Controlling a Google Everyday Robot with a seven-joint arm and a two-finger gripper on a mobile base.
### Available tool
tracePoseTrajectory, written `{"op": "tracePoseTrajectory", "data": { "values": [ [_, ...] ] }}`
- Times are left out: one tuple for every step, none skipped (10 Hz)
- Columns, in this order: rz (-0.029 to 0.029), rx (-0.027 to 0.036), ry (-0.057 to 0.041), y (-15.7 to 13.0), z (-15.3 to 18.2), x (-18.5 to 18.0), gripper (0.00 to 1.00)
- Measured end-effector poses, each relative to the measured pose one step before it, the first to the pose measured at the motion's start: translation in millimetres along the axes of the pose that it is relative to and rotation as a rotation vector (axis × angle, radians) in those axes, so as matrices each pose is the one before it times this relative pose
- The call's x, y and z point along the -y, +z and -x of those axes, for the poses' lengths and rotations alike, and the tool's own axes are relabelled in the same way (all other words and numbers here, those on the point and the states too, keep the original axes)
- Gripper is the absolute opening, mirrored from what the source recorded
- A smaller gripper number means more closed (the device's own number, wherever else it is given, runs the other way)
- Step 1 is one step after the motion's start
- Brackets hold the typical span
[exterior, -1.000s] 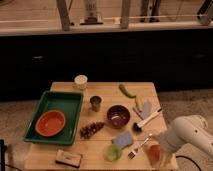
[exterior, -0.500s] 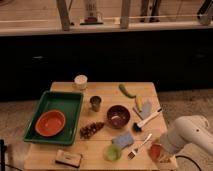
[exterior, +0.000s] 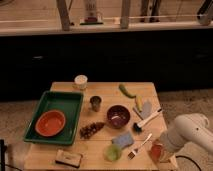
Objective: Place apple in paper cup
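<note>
The apple (exterior: 155, 152) is a small red-orange round fruit at the table's front right corner. The gripper (exterior: 160, 150) at the end of my white arm (exterior: 192, 131) is right at the apple and partly hides it. The paper cup (exterior: 80, 81) is short and white with a pale top, and stands upright at the far left of the wooden table (exterior: 70, 145), well away from the gripper.
A green tray (exterior: 73, 100) holding an orange bowl (exterior: 50, 123) sits at the left. A dark metal cup (exterior: 95, 103), maroon bowl (exterior: 118, 116), translucent green cup (exterior: 112, 153), blue sponge (exterior: 123, 140), fork (exterior: 140, 146), brush (exterior: 148, 120), grapes (exterior: 91, 130) and green pepper (exterior: 126, 90) lie between apple and paper cup.
The arm has shifted slightly over the front right corner, with the gripper staying at the apple. Nothing else on the table has moved.
</note>
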Motion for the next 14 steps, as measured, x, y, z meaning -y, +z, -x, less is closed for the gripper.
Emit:
{"op": "tracePoseTrajectory", "data": {
  "values": [
    [-0.00823, -0.0087, -0.00603, -6.26, 2.2, 1.76, 0.0],
    [-0.01721, -0.00842, -0.00681, -8.07, 2.37, 3.82, 0.0],
    [-0.01502, -0.00546, -0.00406, -7.16, 1.59, 3.54, 0.0],
    [-0.02193, -0.00688, -0.00381, -8.5, 0.45, 5.13, 0.0],
    [-0.03459, -0.00587, -0.00212, -9.42, -0.36, 6.86, 0.0],
    [-0.02899, -0.00691, -0.00363, -9.83, -0.74, 8.45, 0.0],
    [-0.01892, -0.00363, -0.0091, -5.26, 1.13, 8.14, 0.0],
    [-0.01964, -0.00592, -0.01658, -5.3, 2.12, 12.07, 0.0],
    [-0.01301, -0.00443, -0.00982, -3.5, 1.02, 8.36, 0.0],
    [-0.01659, -0.00744, -0.00945, -3.76, -0.26, 10.39, 0.0],
    [-0.0155, -0.00715, -0.0101, -3.48, 0.56, 9.49, 0.0],
    [-0.01357, -0.00587, -0.00877, -3.59, -0.44, 7.77, 0.0],
    [-0.00945, -0.00465, -0.01031, -2.59, -0.36, 7.42, 0.0],
    [-0.00481, -0.00083, -0.01252, -1.3, 1.84, 7.07, 0.0]
  ]
}}
